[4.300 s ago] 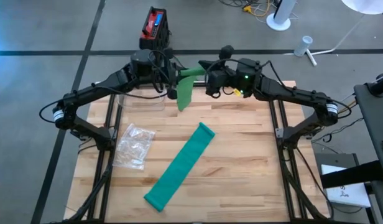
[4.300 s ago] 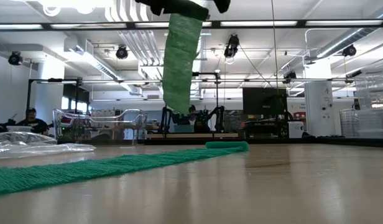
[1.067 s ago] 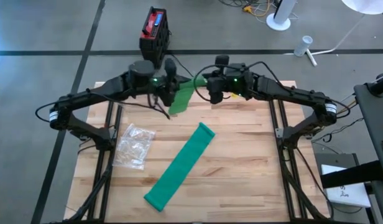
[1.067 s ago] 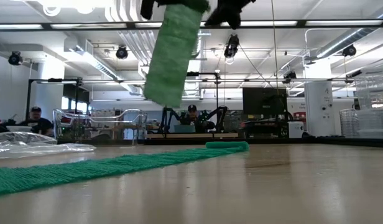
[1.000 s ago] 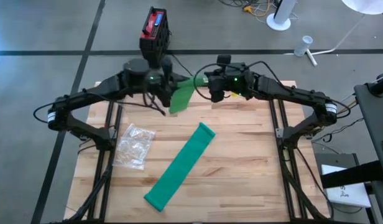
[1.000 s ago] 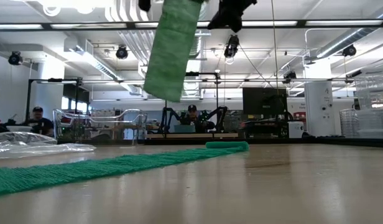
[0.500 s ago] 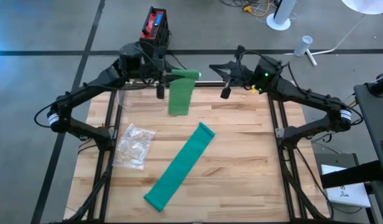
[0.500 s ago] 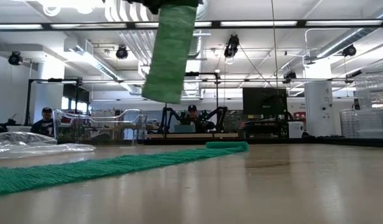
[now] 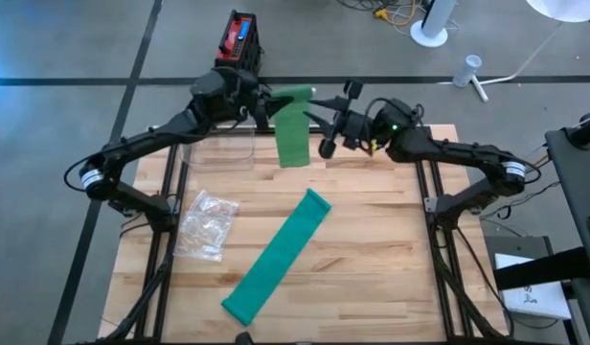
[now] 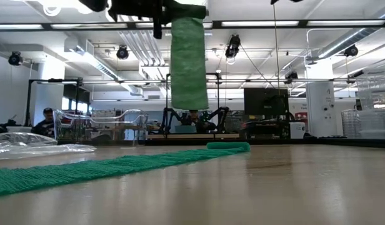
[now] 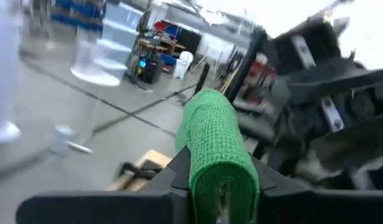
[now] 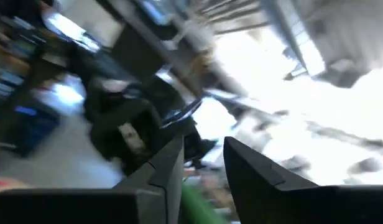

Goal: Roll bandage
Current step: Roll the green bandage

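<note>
a green bandage (image 9: pixel 293 134) is held up in the air above the far edge of the wooden desk (image 9: pixel 372 249), with its top end clamped in the left gripper (image 9: pixel 273 103) and the rest of it hanging straight down. in the low view the strip (image 10: pixel 189 62) is seen hanging upright, clear of the desk top, with its lower end well above the surface. in the left wrist view the bandage (image 11: pixel 217 152) is seen draped over and pinched between the dark fingers (image 11: pixel 179 171) of that gripper. the right gripper (image 9: pixel 329 120) is raised just beside the hanging strip, on its right, and nothing is held in it; in the right wrist view its fingers (image 12: pixel 170 165) are seen parted a little with a gap between them, and a bit of green shows below them. a second, longer green bandage (image 9: pixel 277 256) is laid flat and unrolled across the middle of the desk, running at a slant from the near left towards the far right. a crumpled clear plastic bag (image 9: pixel 208 224) is lying on the left part of the desk, near that flat strip but apart from it. a person (image 10: pixel 48 119) is seen far off in the room behind the desk.
</note>
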